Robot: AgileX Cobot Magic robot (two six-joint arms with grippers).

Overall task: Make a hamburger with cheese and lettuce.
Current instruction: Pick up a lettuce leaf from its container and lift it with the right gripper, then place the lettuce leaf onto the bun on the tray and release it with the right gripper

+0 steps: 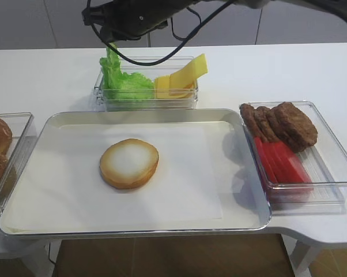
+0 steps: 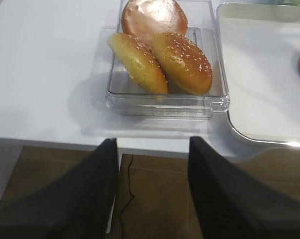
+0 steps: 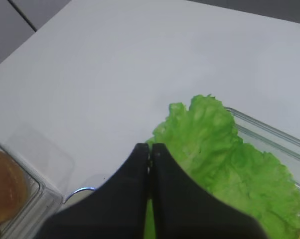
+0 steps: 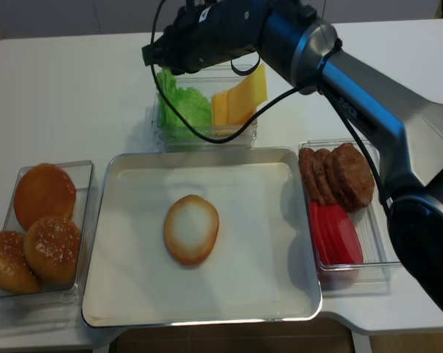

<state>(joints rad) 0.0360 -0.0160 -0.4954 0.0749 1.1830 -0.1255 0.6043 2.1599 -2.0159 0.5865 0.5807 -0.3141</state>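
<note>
White table under me: my right gripper (image 3: 150,152) pinches the lettuce (image 3: 225,164) in its bin (image 1: 147,98), my left gripper (image 2: 152,164) hangs wide, and the bun half (image 1: 129,163) waits on the tray (image 1: 242,173).

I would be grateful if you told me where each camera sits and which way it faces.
Exterior high: front, looking down at the tray and bun half; dark arm at top.
Realsense: steeper, overhead; right arm reaches the lettuce.
Right wrist: behind the shut right hand, lettuce between its tips.
Left wrist: off the table edge, open left hand, facing whole buns.
Both exterior views share tray and bun half.
</note>
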